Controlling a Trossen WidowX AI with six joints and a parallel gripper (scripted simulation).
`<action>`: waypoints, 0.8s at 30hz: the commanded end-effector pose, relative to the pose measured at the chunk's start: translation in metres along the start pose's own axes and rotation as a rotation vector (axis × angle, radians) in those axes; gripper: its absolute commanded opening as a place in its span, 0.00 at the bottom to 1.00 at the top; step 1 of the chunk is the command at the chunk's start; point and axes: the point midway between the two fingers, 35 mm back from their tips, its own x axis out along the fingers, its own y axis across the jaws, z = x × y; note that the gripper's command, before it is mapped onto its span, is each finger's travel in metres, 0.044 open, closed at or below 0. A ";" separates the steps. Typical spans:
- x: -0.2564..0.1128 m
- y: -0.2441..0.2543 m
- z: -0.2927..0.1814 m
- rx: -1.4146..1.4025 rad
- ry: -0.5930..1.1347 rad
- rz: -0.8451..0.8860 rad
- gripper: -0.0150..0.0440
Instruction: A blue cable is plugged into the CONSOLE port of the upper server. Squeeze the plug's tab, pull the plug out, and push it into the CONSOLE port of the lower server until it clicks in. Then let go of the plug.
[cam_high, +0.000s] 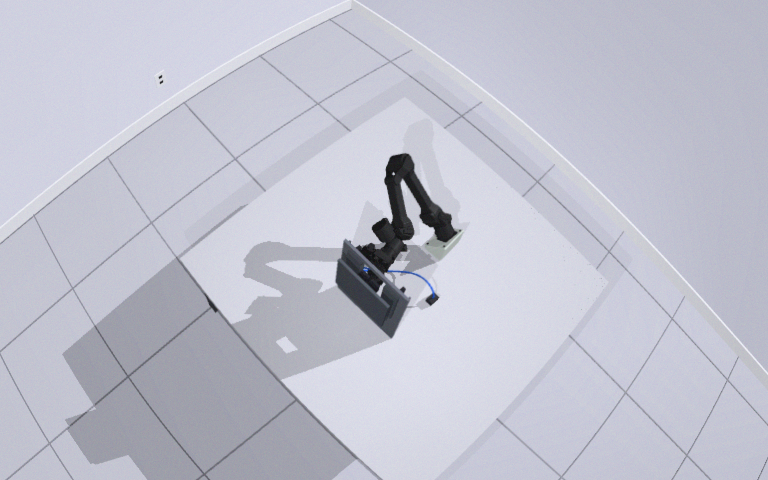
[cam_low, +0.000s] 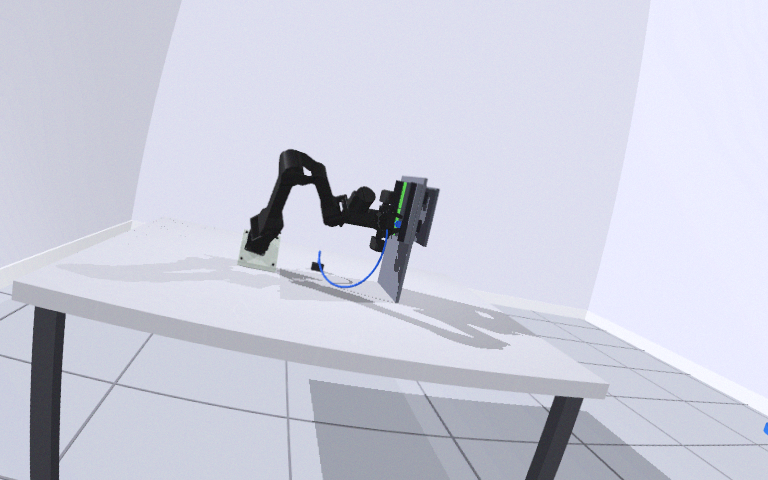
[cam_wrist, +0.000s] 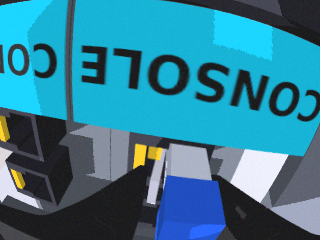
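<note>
The blue plug (cam_wrist: 190, 205) has a clear grey nose under the large cyan CONSOLE label (cam_wrist: 140, 30), which reads upside down in the wrist view. Its pale tab (cam_wrist: 156, 182) stands out on the left side. My gripper (cam_wrist: 178, 179) (cam_low: 396, 219) is open a little, with one black finger on each side of the plug. A narrow gap shows between the left finger and the plug; the right finger is close beside it. Yellow contacts (cam_wrist: 140, 156) show beside the nose. How deep the plug sits, and in which server, cannot be told. The blue cable (cam_high: 419, 277) (cam_low: 344, 286) hangs from it.
The upright grey rack panel (cam_high: 362, 294) (cam_low: 390, 274) stands in front of the arm. Two black ports with yellow contacts (cam_wrist: 18, 178) are left of the plug in the wrist view. A small black block (cam_high: 432, 298) (cam_low: 317, 266) holds the cable's other end on the table.
</note>
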 end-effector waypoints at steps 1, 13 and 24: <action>0.000 0.000 0.000 0.000 0.000 0.000 0.65; -0.005 0.004 -0.001 0.000 0.000 0.000 1.00; -0.011 0.009 -0.002 0.000 0.001 -0.001 1.00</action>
